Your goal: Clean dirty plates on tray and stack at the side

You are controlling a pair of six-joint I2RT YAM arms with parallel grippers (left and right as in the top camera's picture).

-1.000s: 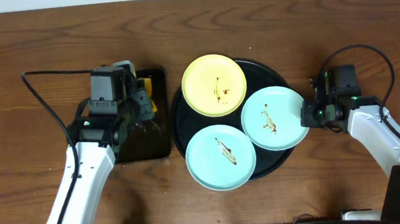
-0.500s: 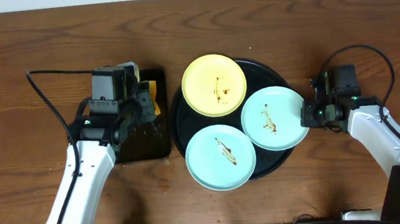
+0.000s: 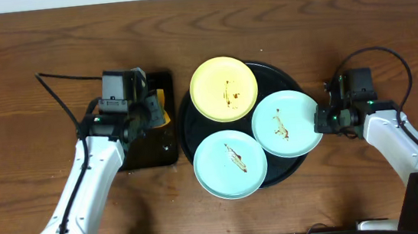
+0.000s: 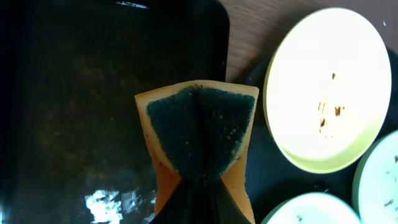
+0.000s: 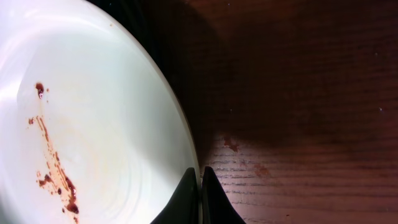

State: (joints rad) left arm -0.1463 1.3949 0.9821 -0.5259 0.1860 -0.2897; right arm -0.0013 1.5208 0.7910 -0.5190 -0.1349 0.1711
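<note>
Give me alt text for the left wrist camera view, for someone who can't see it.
The left gripper holds an orange sponge, its jaws pinching it so the dark green scouring face folds, above a rectangular black tray. To the right, a pale yellow plate with brown specks sits on the round black tray, with edges of two mint plates below.

The left claw (image 3: 155,111), pinching the sponge (image 4: 198,130), has drifted a little toward the round tray (image 3: 186,131), so the sponge now hangs by the rectangular tray's (image 3: 151,152) right edge. The left arm's cable (image 3: 67,78) has swung rightward too. Any height change is hard to judge.
</note>
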